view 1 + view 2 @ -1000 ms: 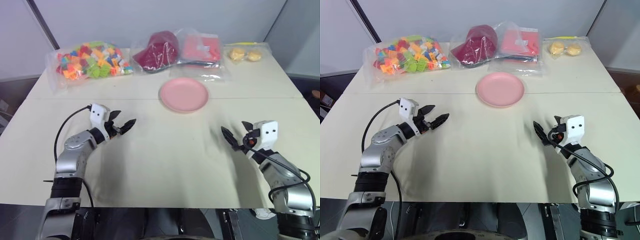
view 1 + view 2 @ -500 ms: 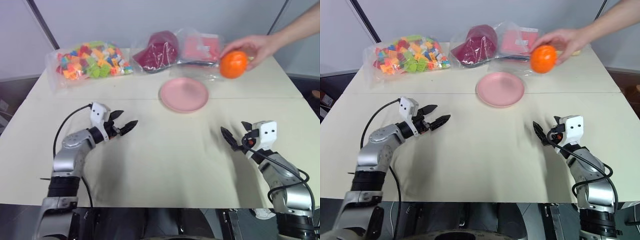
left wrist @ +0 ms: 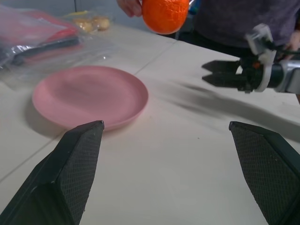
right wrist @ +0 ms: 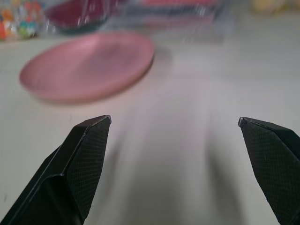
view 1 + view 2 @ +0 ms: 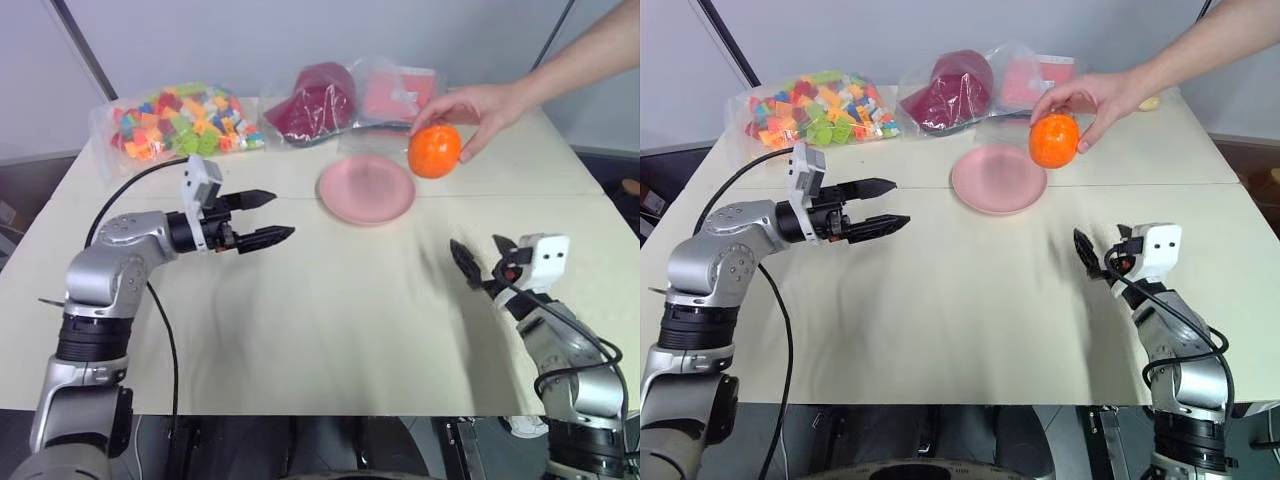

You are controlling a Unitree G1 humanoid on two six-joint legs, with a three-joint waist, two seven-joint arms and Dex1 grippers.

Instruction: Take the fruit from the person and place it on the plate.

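Overhead, the person's hand grips the fruit; wrist views perhaps crop it.

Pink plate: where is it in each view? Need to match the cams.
Left eye: plate centre, far half of the table.
Right eye: plate centre, left of the orange fruit.
Left wrist: plate past the finger tips, fruit above.
Right wrist: plate ahead, beyond the fingers.
Shared landmark: the clear bags behind the plate.

Both arms are silver-grey metal with rounded joint housings and dark bands. Each wrist carries a white boxy camera block. Black cables loop along both forearms. The left gripper and right gripper have black, tapered, textured fingers.
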